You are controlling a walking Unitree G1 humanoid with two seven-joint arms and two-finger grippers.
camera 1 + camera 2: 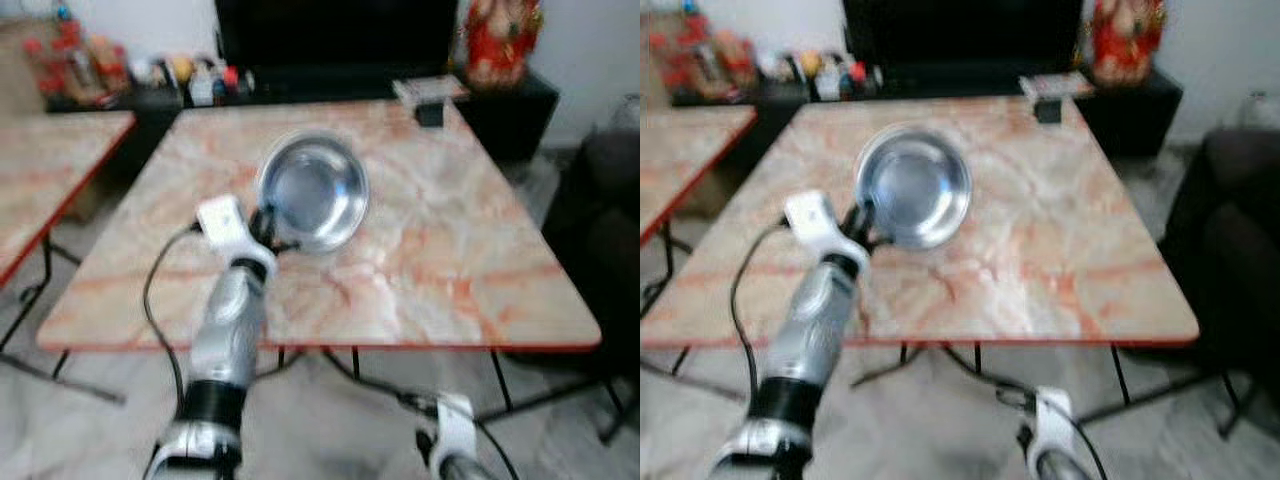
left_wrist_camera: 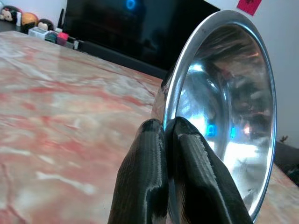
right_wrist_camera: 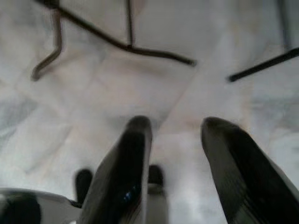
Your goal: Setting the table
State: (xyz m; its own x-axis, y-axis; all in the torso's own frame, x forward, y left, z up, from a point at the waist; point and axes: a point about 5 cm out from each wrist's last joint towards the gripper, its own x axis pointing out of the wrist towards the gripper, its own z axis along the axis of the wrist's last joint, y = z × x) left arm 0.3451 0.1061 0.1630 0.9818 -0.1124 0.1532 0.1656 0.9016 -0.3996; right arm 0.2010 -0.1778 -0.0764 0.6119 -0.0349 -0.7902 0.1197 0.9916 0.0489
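Left end effector [image 2: 169, 133] clamped on steel bowl [image 1: 315, 190] rim above worktop [image 1: 430, 270]; placement pending; right end effector [image 3: 175, 140] apart, idle.

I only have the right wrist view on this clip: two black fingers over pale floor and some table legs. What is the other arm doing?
Observer: The left gripper is shut on the rim of a steel bowl, over the marble-patterned table.
Operator: Is the bowl flat on the table?
Observer: No. In the left wrist view it is tilted well up on edge, its hollow side facing away from the tabletop.
Operator: And where is my right gripper relative to that table?
Observer: The right gripper hangs open below the table's near edge, at the bottom of the head views.
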